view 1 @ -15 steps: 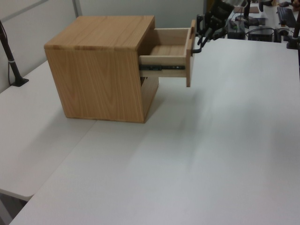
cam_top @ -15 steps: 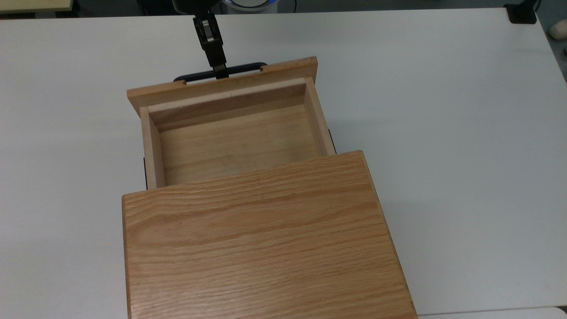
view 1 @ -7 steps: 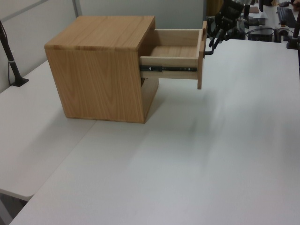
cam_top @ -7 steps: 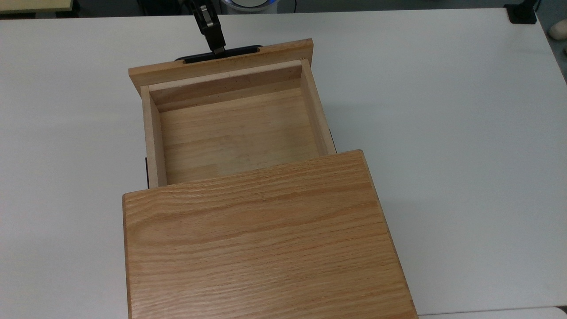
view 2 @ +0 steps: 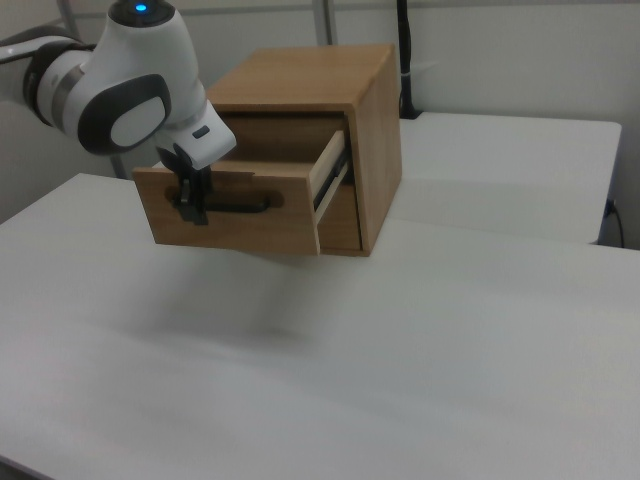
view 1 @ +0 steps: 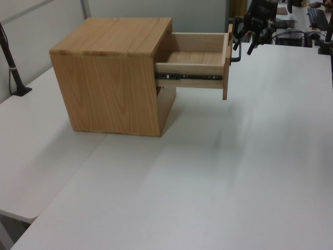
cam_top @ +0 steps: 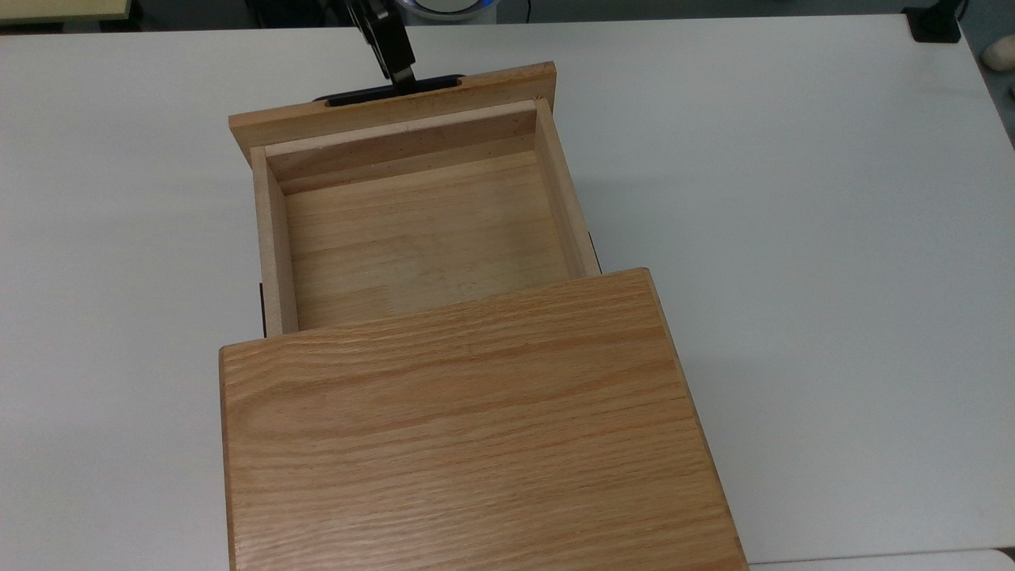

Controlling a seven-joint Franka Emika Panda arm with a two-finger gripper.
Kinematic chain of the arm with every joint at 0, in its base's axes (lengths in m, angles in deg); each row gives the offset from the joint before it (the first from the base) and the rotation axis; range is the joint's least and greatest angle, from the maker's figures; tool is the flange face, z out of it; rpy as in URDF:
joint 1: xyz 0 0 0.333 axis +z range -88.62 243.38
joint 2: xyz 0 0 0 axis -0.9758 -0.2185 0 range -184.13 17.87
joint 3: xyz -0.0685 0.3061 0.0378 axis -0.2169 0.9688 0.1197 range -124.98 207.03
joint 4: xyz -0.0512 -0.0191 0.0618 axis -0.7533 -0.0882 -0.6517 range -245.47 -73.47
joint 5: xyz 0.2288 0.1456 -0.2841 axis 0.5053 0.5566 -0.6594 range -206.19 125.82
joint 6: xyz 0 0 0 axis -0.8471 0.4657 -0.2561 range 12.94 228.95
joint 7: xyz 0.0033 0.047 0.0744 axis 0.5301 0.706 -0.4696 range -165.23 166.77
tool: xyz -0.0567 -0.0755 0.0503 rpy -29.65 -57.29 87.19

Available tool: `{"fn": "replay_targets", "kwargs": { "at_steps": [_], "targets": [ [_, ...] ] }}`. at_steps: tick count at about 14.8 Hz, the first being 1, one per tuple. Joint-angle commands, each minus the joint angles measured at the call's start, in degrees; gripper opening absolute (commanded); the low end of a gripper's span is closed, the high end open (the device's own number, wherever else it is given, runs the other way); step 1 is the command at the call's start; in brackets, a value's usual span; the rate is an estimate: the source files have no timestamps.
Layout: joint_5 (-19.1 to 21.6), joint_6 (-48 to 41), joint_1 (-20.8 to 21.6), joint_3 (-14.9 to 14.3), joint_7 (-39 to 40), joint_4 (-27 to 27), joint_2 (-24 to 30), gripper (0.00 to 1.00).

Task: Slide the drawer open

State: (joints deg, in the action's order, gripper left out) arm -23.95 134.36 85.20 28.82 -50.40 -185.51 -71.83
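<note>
Now the drawer juts level from the cabinet, its length running toward the tool, which is releasing its handle.

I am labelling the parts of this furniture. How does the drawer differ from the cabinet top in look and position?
The drawer is an open tray with pale inner walls; the cabinet top is one flat board with strong grain. The drawer juts out in front with a black handle, where the gripper sits; the cabinet top has no handle. Both are light oak.

light oak drawer with pale inner walls, black bar handle; grained oak cabinet on white table.
</note>
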Motion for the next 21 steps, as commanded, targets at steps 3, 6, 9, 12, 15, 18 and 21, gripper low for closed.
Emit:
{"fn": "replay_targets", "kwargs": {
  "at_steps": [3, 6, 9, 12, 15, 18, 21],
  "targets": [
    [-3.21, -12.8, -0.35, -0.36, 11.85, 6.6, 0.39, 1.0],
    [-9.44, -21.51, -1.14, 1.3, 25.46, 13.71, -2.32, 1.0],
    [-19.0, -27.92, -1.23, 2.88, 48.35, 20.31, -5.57, 1.0],
    [-23.35, -31.46, -4.46, 6.64, 54.5, 24.02, -9.01, 1.0],
    [-23.35, -31.99, -6.5, 8.43, 56.71, 24.02, -9.45, 1.0],
    [-23.35, -32.43, -6.85, 8.43, 56.88, 24.37, -9.45, 1.0],
    [-22.65, -32.34, -7.12, 8.16, 56.62, 24.28, -9.36, 1.0]
  ]
}}
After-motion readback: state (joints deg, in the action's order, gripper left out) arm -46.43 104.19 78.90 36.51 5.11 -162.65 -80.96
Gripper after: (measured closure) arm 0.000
